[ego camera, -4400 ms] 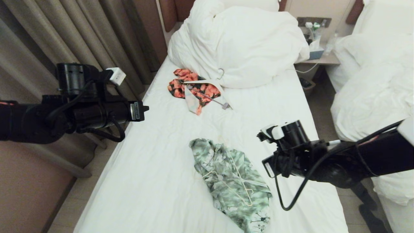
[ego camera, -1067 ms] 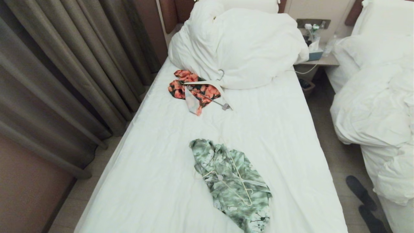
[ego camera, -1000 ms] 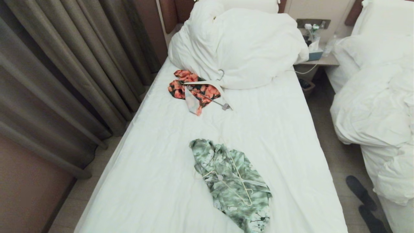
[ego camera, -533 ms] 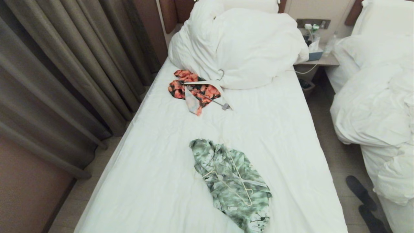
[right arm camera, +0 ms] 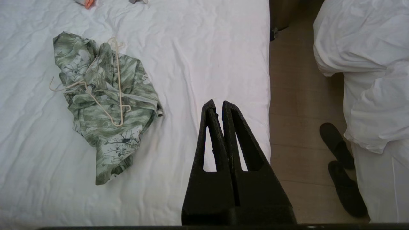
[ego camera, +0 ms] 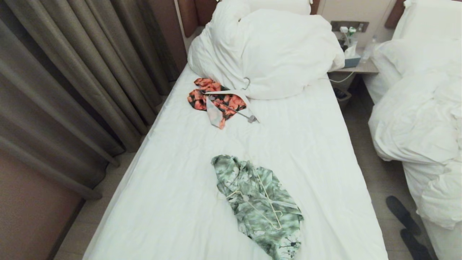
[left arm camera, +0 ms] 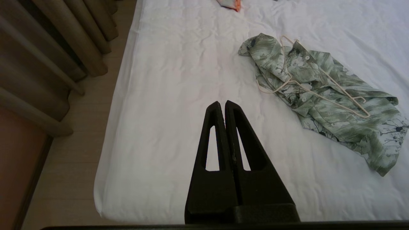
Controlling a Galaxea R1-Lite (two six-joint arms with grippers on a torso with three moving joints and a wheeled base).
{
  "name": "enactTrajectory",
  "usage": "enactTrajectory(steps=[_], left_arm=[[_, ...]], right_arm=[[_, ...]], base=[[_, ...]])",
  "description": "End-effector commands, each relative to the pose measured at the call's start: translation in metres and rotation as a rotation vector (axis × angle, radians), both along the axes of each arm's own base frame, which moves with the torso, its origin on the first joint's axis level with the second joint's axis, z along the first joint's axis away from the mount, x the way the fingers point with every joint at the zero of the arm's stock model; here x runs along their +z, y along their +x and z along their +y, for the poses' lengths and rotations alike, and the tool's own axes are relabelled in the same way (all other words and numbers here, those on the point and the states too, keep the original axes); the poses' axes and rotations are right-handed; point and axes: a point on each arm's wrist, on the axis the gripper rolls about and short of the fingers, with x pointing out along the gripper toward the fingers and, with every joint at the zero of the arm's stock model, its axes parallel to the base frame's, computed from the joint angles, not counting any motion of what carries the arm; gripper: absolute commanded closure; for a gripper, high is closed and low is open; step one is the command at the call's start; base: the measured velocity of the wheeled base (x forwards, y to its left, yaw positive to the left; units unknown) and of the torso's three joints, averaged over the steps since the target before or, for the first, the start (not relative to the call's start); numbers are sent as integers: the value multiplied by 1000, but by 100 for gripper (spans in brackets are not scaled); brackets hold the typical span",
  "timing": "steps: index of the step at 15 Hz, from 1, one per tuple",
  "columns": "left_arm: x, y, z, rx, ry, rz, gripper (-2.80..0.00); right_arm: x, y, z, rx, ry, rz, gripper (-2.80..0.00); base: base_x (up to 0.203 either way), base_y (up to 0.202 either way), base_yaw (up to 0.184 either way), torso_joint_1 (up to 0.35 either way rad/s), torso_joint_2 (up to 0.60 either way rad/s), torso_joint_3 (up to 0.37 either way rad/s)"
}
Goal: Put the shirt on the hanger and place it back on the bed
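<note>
Evidently nothing is grasped: the mottled green floral shirt [ego camera: 258,206] lies crumpled lower centre, under the thin cream wire hanger [ego camera: 260,204], while the left hand [left arm camera: 222,103] and right hand [right arm camera: 217,103] are held closed and empty; lifting the hanger is called for next.

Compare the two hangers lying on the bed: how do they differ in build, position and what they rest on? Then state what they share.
The hanger is thin cream wire; the white hanger is thicker, with a metal bar and clips. The hanger lies near the foot of the bed, the white hanger up by the duvet. The hanger rests on top of the green shirt, the white hanger over an orange-and-black garment. Both lie flat, untouched by either gripper.
</note>
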Motion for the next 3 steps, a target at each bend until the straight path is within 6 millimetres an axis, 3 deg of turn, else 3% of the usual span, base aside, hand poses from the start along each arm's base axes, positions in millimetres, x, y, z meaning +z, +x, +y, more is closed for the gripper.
enactTrajectory(steps=[1, 3], left_arm=[[0, 0, 0, 0, 1, 4, 0], [0, 0, 0, 0, 1, 3, 0]], right_arm=[[0, 0, 0, 3, -2, 2, 0], [0, 0, 0, 2, 0, 2, 0]], base=[[0, 0, 0, 0, 0, 0], [0, 0, 0, 0, 0, 0]])
